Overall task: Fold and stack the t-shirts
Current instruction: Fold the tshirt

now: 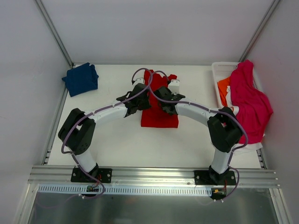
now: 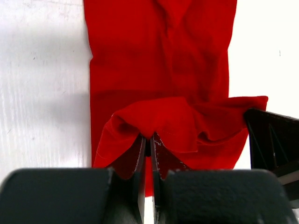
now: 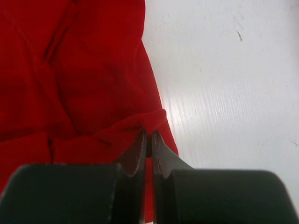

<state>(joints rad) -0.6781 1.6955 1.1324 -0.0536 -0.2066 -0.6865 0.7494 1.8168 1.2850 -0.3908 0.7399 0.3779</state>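
Red t-shirt point(image 2: 159, 70) buries left gripper point(image 2: 148, 140), right gripper point(image 3: 148, 138) tips.

Bright even overhead light, soft shadow beside red t-shirt point(image 2: 159, 70), mild glare on table point(image 2: 37, 56); wrist cams blur near-field.

I see a white table point(image 1: 149, 144) boxed in by pale grey walls point(image 1: 154, 28) on three sides. Metal struts point(image 1: 53, 30) run up the back corners, an aluminium rail point(image 1: 149, 173) edges the near side, and light falls evenly, shadows soft.
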